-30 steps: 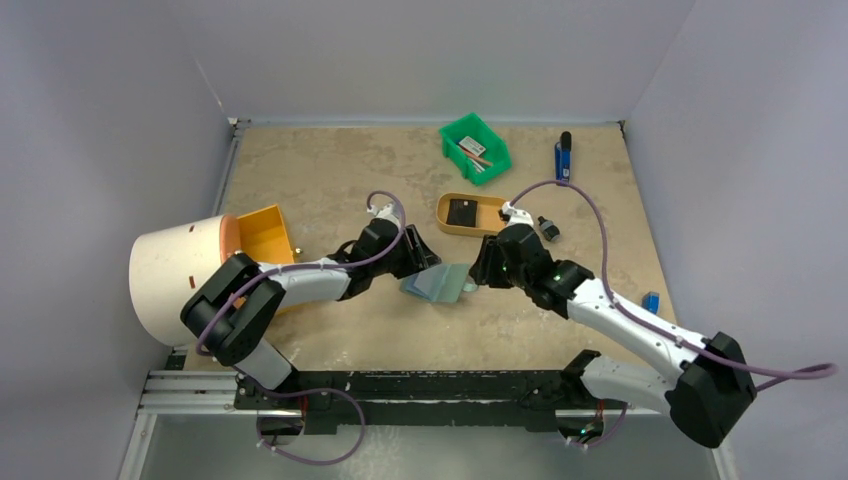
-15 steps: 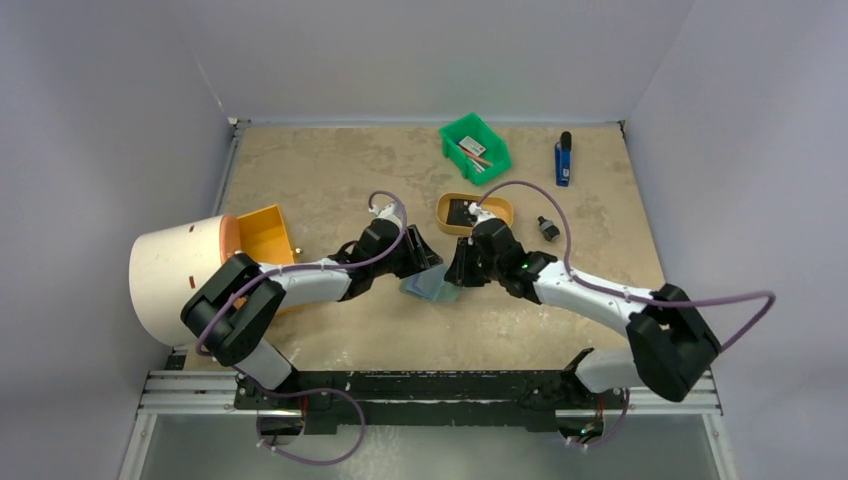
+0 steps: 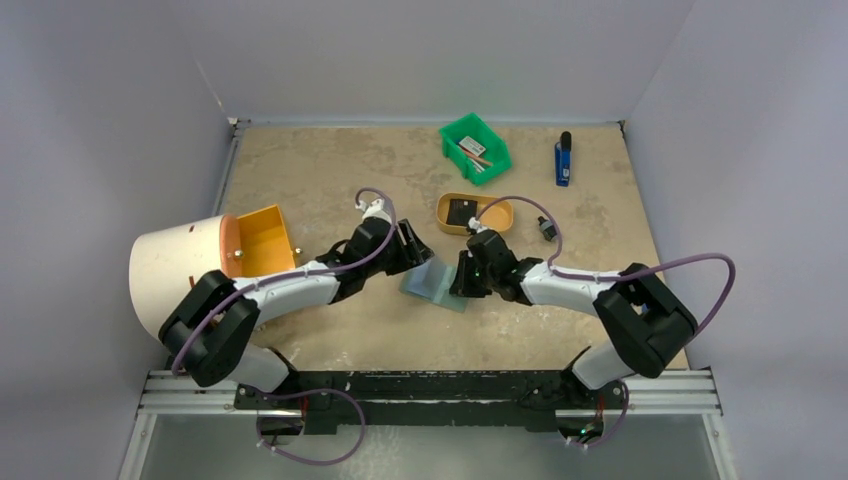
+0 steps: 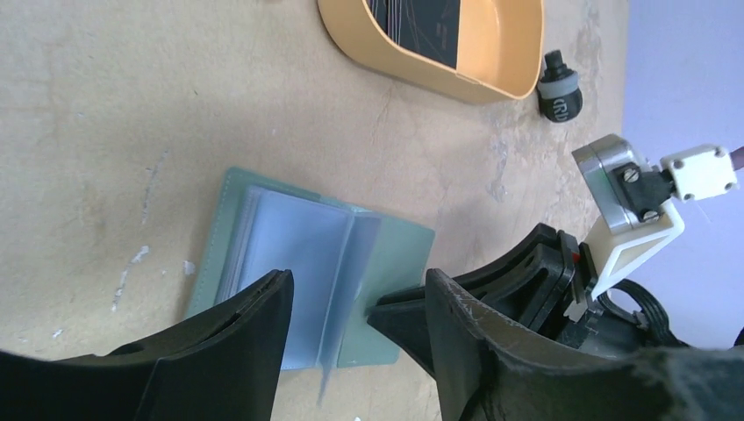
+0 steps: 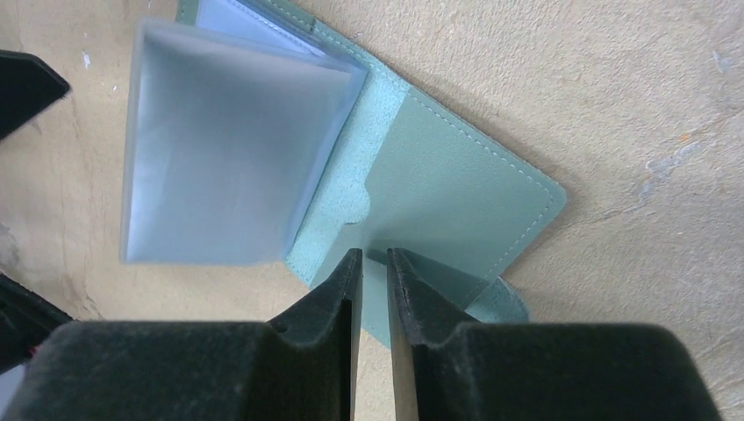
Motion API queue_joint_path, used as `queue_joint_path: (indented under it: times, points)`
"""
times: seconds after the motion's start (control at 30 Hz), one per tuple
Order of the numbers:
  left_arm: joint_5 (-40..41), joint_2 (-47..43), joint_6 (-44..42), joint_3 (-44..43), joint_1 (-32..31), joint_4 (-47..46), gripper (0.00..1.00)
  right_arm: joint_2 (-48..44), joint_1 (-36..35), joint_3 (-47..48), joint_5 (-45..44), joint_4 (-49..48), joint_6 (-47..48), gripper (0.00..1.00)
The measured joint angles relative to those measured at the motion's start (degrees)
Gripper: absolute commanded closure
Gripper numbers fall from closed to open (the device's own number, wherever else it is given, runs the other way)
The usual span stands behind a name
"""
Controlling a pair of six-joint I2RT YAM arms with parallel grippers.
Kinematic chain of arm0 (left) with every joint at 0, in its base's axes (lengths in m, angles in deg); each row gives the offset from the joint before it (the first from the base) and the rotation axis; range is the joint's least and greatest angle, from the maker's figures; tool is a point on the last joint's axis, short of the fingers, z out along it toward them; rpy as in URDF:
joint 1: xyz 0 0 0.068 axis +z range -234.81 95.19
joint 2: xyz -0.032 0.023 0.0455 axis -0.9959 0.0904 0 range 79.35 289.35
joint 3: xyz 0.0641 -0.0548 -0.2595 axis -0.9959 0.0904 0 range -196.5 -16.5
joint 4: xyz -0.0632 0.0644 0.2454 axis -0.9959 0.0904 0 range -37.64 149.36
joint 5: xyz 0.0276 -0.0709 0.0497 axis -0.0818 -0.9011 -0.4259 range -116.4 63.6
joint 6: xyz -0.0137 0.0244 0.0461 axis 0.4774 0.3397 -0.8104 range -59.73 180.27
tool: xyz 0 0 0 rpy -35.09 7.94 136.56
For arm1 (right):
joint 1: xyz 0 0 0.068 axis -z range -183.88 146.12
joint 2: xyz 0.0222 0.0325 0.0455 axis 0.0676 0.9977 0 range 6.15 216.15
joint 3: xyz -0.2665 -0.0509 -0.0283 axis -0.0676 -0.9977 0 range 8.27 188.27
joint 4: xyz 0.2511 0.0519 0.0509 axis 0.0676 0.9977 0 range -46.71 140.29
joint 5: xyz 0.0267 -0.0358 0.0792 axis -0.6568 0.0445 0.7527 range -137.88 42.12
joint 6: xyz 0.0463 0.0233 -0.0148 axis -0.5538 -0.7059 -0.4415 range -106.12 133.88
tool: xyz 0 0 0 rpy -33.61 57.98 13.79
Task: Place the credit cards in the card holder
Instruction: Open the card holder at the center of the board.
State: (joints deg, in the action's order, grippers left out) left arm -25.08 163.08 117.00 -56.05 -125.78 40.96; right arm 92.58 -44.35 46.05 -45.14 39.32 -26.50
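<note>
Our left gripper (image 4: 360, 285) has its jaws apart above the open grey-green fold-over card holder (image 5: 456, 184), and our right gripper (image 5: 370, 256) is nearly together on the holder's right flap, whether clamped we cannot tell.

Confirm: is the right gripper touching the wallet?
Touching. In the right wrist view the right gripper, nearly shut, sits on the edge of the wallet cover with no gap. The left wrist view agrees: a fingertip meets that edge.
</note>
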Motion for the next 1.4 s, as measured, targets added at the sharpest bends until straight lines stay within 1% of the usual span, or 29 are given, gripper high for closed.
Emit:
queue_joint_path:
  times: [0.2, 0.73, 0.93, 1.23, 1.4]
  points:
    - [2.03, -0.83, -0.96, 0.00, 0.00, 2.34, 0.44, -0.59, 0.04, -1.92, -0.22, -2.78, -0.15, 0.80]
    - [1.31, 6.62, -2.78, -1.42, -0.44, 5.07, 0.44, -1.38, 0.44, -4.17, -0.17, -6.05, -0.11, 0.80]
    - [0.81, 7.19, -3.37, -1.79, -0.72, 5.07, 0.45, -1.38, 0.48, -4.17, -0.15, -6.08, -0.09, 0.80]
    - [-2.62, 7.63, -3.80, -1.81, -0.85, 3.52, 0.53, -1.44, 0.74, -4.20, 0.28, -6.14, -0.09, 0.79]
    - [-4.57, 7.65, -3.50, -1.81, -0.79, 0.15, 0.61, -1.86, 0.74, -4.70, 0.28, -6.78, -0.13, 0.77]
